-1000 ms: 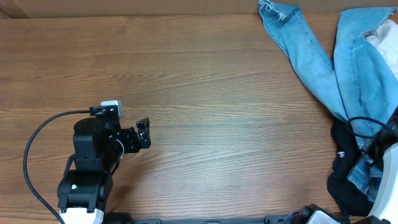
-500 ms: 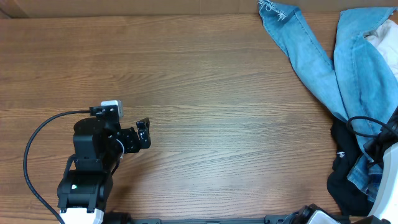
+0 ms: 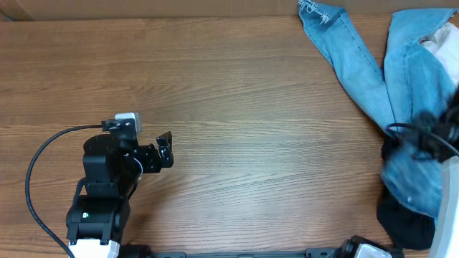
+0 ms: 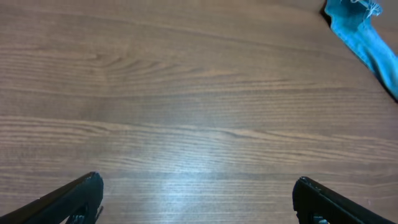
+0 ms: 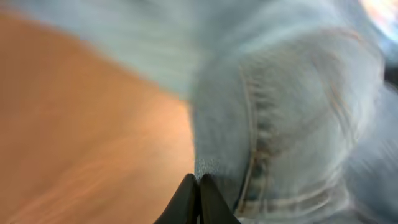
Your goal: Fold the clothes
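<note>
Right fingers [image 5: 198,200] pinch the jeans [image 3: 412,86] — blurred wrist view, seemingly at a seam; left fingers [image 4: 74,196] spread over table [image 4: 186,93].

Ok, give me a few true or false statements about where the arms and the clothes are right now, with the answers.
1. The left gripper is open over the bare table. True.
2. The jeans lie in the middle of the table. False: they are bunched at its far right side, one leg running up to the top edge.
3. The right gripper is shut on the edge of the jeans. True, as far as the blurred right wrist view shows.
4. The black garment lies beside the left arm. False: it is at the right side, partly under the jeans, far from the left arm.
</note>
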